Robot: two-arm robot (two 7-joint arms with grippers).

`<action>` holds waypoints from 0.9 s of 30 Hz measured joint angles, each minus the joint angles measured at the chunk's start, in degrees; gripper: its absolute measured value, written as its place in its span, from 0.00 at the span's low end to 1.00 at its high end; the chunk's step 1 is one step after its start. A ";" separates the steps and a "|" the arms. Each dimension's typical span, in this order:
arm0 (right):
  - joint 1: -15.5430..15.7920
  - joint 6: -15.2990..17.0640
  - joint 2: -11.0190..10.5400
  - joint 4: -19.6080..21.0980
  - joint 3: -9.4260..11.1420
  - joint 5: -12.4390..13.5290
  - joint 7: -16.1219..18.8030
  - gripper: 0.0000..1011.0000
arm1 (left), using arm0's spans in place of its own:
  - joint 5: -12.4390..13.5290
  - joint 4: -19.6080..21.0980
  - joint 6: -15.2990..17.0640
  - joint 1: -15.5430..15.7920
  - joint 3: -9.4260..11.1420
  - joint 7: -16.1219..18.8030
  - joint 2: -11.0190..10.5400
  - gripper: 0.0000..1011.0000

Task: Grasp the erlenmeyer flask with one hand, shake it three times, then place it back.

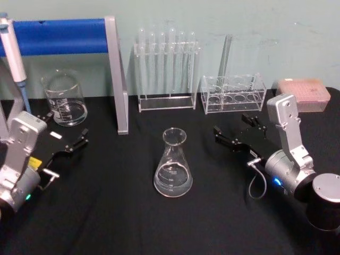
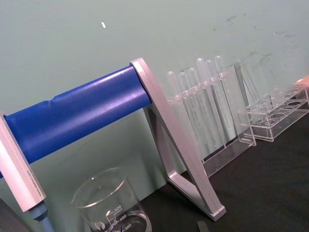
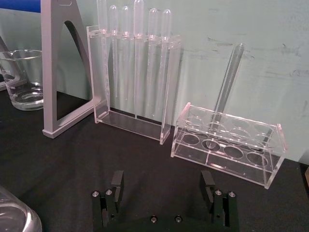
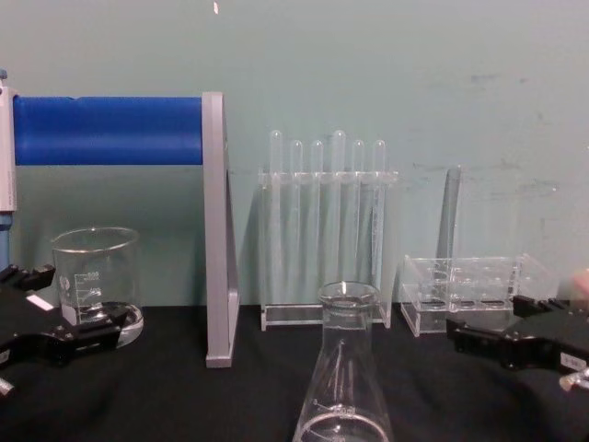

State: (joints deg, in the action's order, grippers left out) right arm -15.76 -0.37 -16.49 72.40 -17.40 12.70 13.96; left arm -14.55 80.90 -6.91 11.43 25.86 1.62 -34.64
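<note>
One clear conical erlenmeyer flask (image 1: 173,163) stands upright — right end effector (image 1: 232,137) beside it, fingers apart.

Head cam looks down over table; chest cam low, level; both share test-tube rack (image 1: 167,69); wrist cams probably near tabletop.

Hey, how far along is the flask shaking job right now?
Nothing looks done yet. The erlenmeyer flask stands upright on the black table, untouched. In hand: nothing; the right gripper sits open just to the flask's right, and the left gripper is open near the beaker. Left: grasp, three shakes, set it back.
</note>
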 joint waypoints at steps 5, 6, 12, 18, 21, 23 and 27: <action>0.00 0.00 -0.01 0.02 -0.03 0.00 -0.14 0.99 | 0.00 0.00 0.00 0.00 0.00 0.00 0.00 0.99; 0.00 0.00 -0.02 0.03 -0.04 0.00 -0.15 0.99 | 0.00 0.00 0.00 0.00 0.00 0.00 0.00 0.99; -0.03 -0.02 -0.03 0.06 -0.07 0.01 -0.26 0.99 | 0.00 0.00 0.00 0.00 0.00 0.00 0.00 0.99; -0.03 -0.04 -0.03 0.06 -0.11 0.02 -0.33 0.99 | 0.00 0.00 0.00 0.00 0.00 0.00 0.00 0.99; -0.03 -0.05 -0.03 0.06 -0.12 0.02 -0.34 0.99 | 0.00 0.00 0.00 0.00 0.00 0.00 0.00 0.99; -0.04 -0.06 -0.03 0.06 -0.13 0.02 -0.35 0.99 | 0.00 0.00 0.00 0.00 0.00 0.00 0.00 0.99; -0.04 -0.08 -0.03 0.06 -0.12 0.03 -0.37 0.99 | 0.00 0.00 0.00 0.00 0.00 0.00 0.00 0.99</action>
State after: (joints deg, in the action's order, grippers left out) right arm -15.79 -0.44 -16.52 72.46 -17.52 12.73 13.59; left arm -14.55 80.90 -6.91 11.43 25.86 1.62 -34.64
